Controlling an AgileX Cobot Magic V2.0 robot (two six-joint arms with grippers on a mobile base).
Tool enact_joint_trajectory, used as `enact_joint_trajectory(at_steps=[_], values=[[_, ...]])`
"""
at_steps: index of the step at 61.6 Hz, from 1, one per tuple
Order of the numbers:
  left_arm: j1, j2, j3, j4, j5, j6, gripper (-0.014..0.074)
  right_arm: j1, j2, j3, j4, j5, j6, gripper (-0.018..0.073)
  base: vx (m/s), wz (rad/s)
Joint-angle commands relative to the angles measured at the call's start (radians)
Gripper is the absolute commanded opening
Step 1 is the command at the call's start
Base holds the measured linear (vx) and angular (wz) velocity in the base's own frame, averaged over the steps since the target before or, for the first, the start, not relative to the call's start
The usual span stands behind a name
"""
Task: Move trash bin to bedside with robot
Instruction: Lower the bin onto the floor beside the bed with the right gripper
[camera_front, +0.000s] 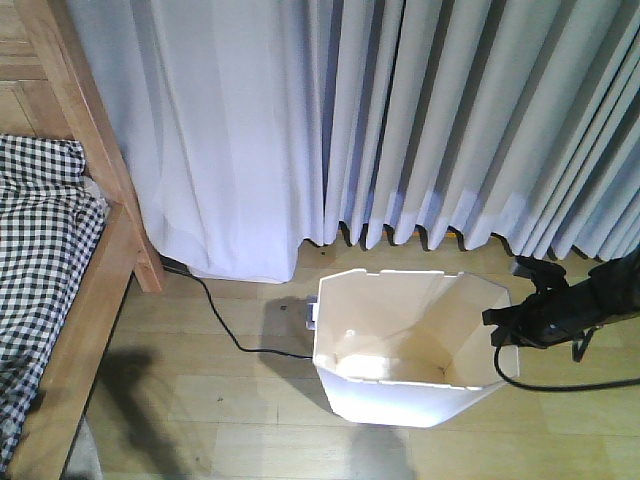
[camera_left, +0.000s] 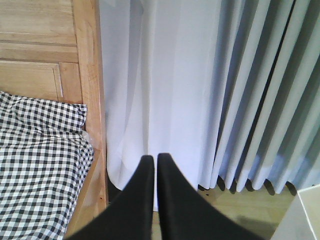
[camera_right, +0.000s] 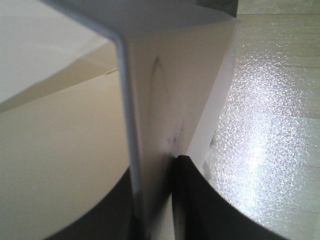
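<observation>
A thin wall of the trash bin (camera_right: 165, 100) is being pinched at its rim between the two black fingers of the right end effector (camera_right: 157, 185), one finger inside and one outside, and the bin is being lifted by it. The plastic is being shown as smooth, white and slightly glossy, cream-toned inside, with flat tapered panels and cut-off corners, and faint scuff marks are being seen near the grip. The bin is being held tilted above the pale wooden floor (camera_front: 200, 400), just in front of the pleated grey-white curtain (camera_front: 400, 120) and apart from the light-brown wooden bed frame (camera_front: 100, 300) on the robot's left. The frame's black-and-white checked bedding (camera_front: 40, 230) is being seen as soft and rumpled. A thin black cable (camera_front: 225, 325) is being trailed across the floor between bed and bin. The left end effector (camera_left: 154, 159) is being held closed on nothing, its fingers pressed together, pointing toward the curtain beside the bed.
</observation>
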Motion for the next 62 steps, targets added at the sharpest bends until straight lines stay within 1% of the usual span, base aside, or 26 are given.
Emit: enact_joint_trajectory(at_steps=[1,15,23,30,35,39,45,49,52,55,62], values=[[0.000,-0.015,0.019,-0.004,-0.069,-0.006,-0.0006,0.000,-0.027,-0.071,0.028,0.167,0.042,0.0013,0.00,0.00],[0.000,-0.015,0.019,-0.004,-0.069,-0.006,-0.0006,0.000,0.117,-0.228,0.009,0.182,0.108,0.0026,0.00,0.00],[0.000,-0.015,0.019,-0.004,-0.069,-0.006,-0.0006,0.000,0.209,-0.330,0.001,0.227,0.111,0.0033,0.00,0.00],[0.000,-0.015,0.019,-0.004,-0.069,-0.006,-0.0006,0.000,0.282,-0.424,-0.019,0.260,0.147,0.0036,0.00,0.00],[0.000,-0.015,0.019,-0.004,-0.069,-0.006,-0.0006,0.003,0.331,-0.495,-0.058,0.276,0.174,0.0040,0.00,0.00],[0.000,-0.015,0.019,-0.004,-0.069,-0.006,-0.0006,0.018,0.361,-0.548,-0.128,0.279,0.207,0.0043,0.00,0.00],[0.000,-0.015,0.019,-0.004,-0.069,-0.006,-0.0006,0.053,0.402,-0.622,-0.240,0.278,0.299,0.0048,0.00,0.00],[0.000,-0.015,0.019,-0.004,-0.069,-0.006,-0.0006,0.072,0.427,-0.661,-0.289,0.275,0.370,0.0049,0.00,0.00],[0.000,-0.015,0.019,-0.004,-0.069,-0.006,-0.0006,0.082,0.449,-0.691,-0.306,0.275,0.424,0.0050,0.00,0.00],[0.000,-0.015,0.019,-0.004,-0.069,-0.006,-0.0006,0.083,0.466,-0.713,-0.311,0.275,0.452,0.0050,0.00,0.00],[0.000,-0.015,0.019,-0.004,-0.069,-0.006,-0.0006,0.084,0.499,-0.747,-0.296,0.274,0.472,0.0055,0.00,0.00]])
